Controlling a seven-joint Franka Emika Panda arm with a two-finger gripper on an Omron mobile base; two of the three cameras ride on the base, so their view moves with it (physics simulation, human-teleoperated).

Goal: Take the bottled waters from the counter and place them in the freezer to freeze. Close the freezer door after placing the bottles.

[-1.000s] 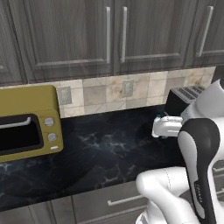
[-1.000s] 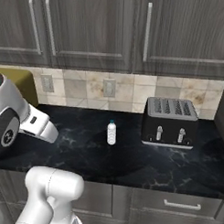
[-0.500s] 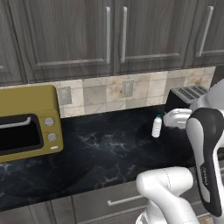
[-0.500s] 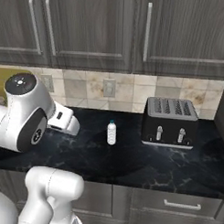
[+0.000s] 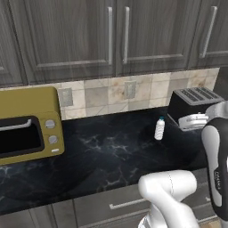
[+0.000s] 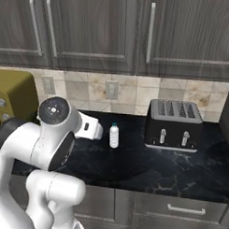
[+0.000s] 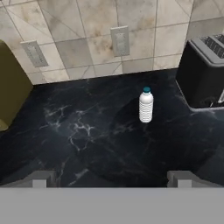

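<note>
One bottled water (image 7: 145, 105), clear and ribbed with a teal cap, stands upright on the black marbled counter (image 7: 83, 131), left of a black toaster. It also appears in the left base view (image 5: 159, 128) and the right base view (image 6: 114, 135). My gripper (image 7: 111, 180) is open and empty, and looks down at the bottle from some way back. Its two fingertips (image 7: 40, 179) stand far apart. My white hand (image 5: 193, 121) hovers in front of the bottle. The freezer and the freezer door are out of view.
A black four-slot toaster (image 6: 174, 124) sits close to the right of the bottle. A yellow toaster oven (image 5: 26, 127) stands at the counter's left end. Grey upper cabinets (image 5: 116, 35) hang above a tiled backsplash with outlets (image 7: 119, 40). Drawers (image 6: 183, 210) run below the counter.
My arm has swung: in the left base view the hand slid right, off the bottle it covered. In the right base view the arm came in from the left. The bottle stayed put.
</note>
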